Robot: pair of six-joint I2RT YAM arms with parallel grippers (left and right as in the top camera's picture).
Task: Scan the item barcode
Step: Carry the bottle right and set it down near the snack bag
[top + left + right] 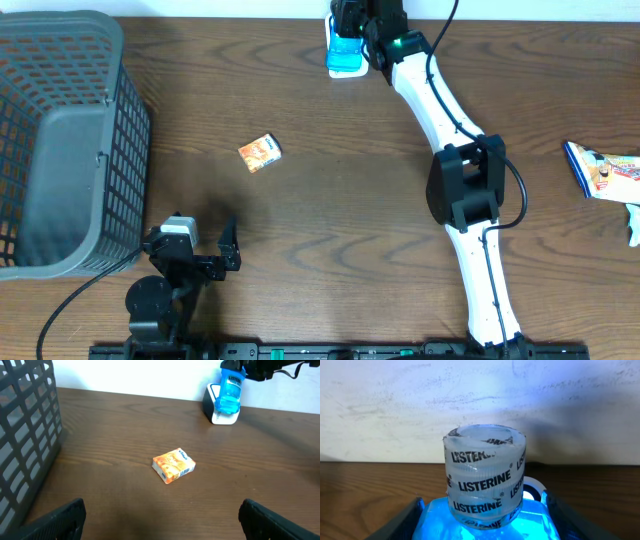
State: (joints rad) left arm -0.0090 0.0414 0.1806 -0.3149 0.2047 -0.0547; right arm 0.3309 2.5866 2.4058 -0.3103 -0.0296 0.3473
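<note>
My right gripper (347, 42) is shut on a blue Listerine mouthwash bottle (345, 55) at the table's far edge. It holds the bottle against the white barcode scanner (219, 414), which stands by the wall. In the right wrist view the bottle (485, 485) glows blue between the two dark fingers (402, 521), its cap wrapped in a Listerine seal. A bit of the scanner (532, 489) shows behind it. My left gripper (200, 248) rests open near the front left, with nothing between its fingers (60, 520).
A small orange box (260, 152) lies flat left of the table's middle and is also in the left wrist view (173, 465). A grey mesh basket (60, 150) fills the left side. A colourful packet (605, 170) lies at the right edge.
</note>
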